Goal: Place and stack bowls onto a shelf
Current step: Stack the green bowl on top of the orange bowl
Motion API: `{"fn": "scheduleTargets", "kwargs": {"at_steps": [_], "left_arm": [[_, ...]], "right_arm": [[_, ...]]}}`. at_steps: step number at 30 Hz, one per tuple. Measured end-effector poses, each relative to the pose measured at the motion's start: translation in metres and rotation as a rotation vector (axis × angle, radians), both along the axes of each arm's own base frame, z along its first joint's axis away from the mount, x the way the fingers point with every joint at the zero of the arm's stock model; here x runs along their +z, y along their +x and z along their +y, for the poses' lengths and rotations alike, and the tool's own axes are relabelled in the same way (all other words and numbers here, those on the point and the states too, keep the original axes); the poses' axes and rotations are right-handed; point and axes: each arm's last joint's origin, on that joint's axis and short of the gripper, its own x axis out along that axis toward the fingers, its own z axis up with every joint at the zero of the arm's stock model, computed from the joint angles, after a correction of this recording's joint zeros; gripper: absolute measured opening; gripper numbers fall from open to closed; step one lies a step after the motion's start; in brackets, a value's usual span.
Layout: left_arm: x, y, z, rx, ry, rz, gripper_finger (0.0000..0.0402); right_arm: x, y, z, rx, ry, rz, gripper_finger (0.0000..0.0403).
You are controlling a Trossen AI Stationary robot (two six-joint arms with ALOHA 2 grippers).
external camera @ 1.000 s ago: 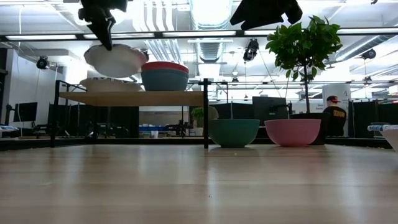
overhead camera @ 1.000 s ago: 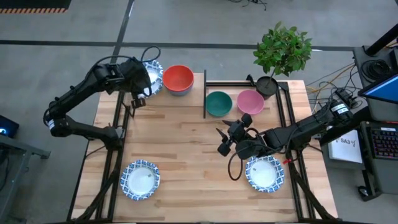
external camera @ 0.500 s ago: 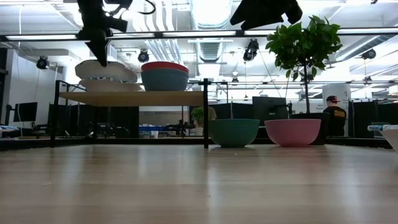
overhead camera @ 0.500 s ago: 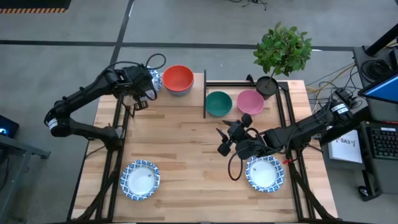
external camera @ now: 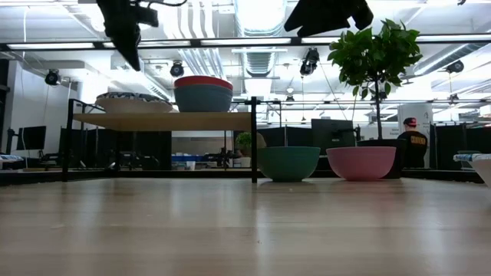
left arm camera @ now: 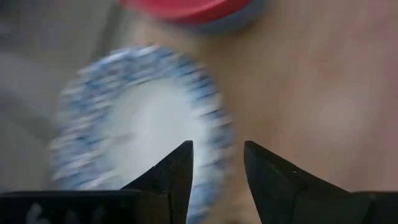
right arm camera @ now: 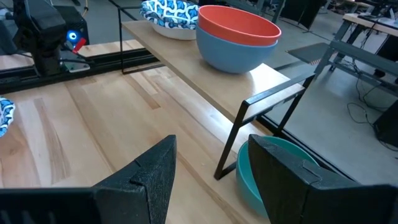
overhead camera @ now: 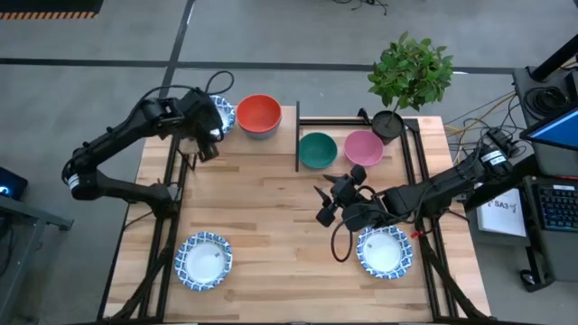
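Note:
Two shallow white bowls with blue patterned rims sit nested on the left part of the shelf. Beside them a red bowl sits inside a blue bowl. My left gripper hangs open just above the white stack, clear of it in the low view. A green bowl and a pink bowl stand on the table right of the shelf. Near the table's front edge lie two more white bowls. My right gripper hovers open near mid-table.
A black pot with a leafy plant stands at the far right corner, behind the pink bowl. The shelf's black frame post stands between the red bowl and the green bowl. Bare wood lies between the shelf and the near bowls.
My left gripper has lowered the tilted white bowl onto the white bowl on the shelf, opened, let go and risen a little. The bowl still sits tilted in the lower one.

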Motion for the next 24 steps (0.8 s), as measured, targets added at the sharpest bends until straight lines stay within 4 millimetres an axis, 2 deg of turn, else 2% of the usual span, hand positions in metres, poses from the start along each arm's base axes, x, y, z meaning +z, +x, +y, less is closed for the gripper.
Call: {"fn": "scheduleTargets", "kwargs": {"at_steps": [5, 11, 15, 19, 24], "left_arm": [[0.002, -0.006, -0.019, 0.006, -0.263, -0.281, 0.0123], [-0.02, -0.014, -0.046, -0.016, -0.285, -0.516, 0.0115], [-0.043, -0.019, -0.064, -0.066, -0.31, -0.651, 0.0113], [-0.058, -0.023, -0.076, -0.138, -0.317, -0.745, 0.0113], [-0.067, -0.025, -0.079, -0.192, -0.282, -0.835, 0.0113]], "right_arm": [[-0.007, -0.001, -0.002, -0.005, -0.004, 0.017, 0.0189], [-0.014, 0.0, -0.014, -0.048, 0.044, 0.006, 0.0189], [-0.019, 0.005, -0.026, 0.042, 0.15, 0.05, 0.0189], [-0.021, 0.01, -0.045, 0.127, 0.273, 0.091, 0.0189], [-0.021, 0.009, -0.085, 0.149, 0.324, 0.231, 0.0189]]}}
